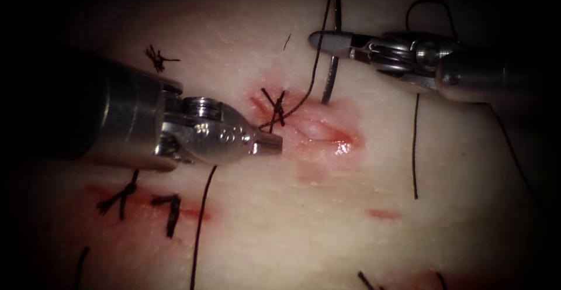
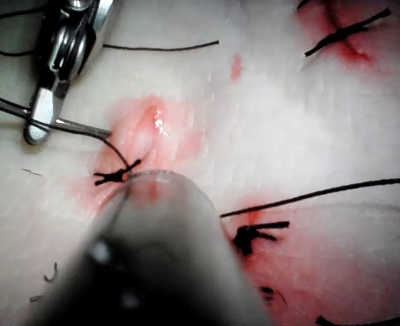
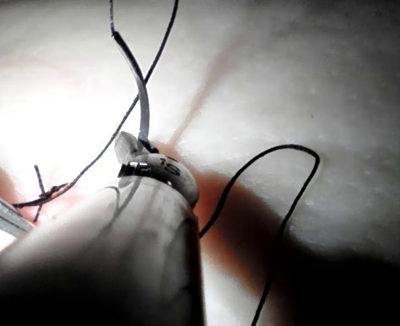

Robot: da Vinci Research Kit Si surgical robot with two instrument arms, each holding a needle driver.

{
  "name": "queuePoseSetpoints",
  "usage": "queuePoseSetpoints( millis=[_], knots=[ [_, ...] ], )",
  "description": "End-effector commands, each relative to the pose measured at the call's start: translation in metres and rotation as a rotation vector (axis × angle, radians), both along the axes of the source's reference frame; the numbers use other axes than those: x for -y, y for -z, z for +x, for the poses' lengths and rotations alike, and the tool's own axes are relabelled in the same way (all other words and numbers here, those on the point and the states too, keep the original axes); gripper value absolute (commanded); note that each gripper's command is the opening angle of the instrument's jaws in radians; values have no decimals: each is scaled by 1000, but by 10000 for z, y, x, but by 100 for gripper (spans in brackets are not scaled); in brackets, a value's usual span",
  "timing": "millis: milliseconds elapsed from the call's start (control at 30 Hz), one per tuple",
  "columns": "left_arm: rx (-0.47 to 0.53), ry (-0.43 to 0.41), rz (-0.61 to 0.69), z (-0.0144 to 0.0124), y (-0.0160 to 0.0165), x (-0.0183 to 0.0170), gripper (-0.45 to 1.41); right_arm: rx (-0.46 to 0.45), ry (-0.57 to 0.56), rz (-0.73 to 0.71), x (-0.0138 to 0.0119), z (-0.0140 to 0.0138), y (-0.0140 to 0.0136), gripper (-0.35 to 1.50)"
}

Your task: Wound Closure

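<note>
While the needle (image 1: pixel 331 73) is standing with its lower end in the tissue (image 1: pixel 327 220), long axis near upright just right of the knot (image 1: pixel 278 107), the right tool (image 1: pixel 318 40) is pinching it mid-curve; the left tool (image 1: pixel 273 144), pressed together on the thread (image 1: pixel 292 110), is lying nearer the cut (image 1: pixel 318 131).

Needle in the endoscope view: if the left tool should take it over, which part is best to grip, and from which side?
Probably the free stretch of the needle below the right tool, which is shut on it higher up. Come from the left, jaws across the near-upright curve; the right tool's shaft blocks the right. The left tool holds thread now.
</note>
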State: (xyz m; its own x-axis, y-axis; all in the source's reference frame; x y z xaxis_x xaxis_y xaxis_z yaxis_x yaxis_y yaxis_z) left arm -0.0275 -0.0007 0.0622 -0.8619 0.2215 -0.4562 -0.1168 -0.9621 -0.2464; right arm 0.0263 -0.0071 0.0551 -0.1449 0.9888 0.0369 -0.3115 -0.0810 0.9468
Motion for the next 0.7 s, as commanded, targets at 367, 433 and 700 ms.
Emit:
queuePoseSetpoints(
  millis=[367,433,700],
  knots=[
    [0,1,0,-5,-6,0,-45,-183,-22,256,46,29,6,-35],
    [0,1,0,-5,-6,0,-45,-193,-22,286,53,32,11,-35],
    [1,0,0,-5,-6,0,-45,-282,1,433,96,58,45,-35]
  ],
)
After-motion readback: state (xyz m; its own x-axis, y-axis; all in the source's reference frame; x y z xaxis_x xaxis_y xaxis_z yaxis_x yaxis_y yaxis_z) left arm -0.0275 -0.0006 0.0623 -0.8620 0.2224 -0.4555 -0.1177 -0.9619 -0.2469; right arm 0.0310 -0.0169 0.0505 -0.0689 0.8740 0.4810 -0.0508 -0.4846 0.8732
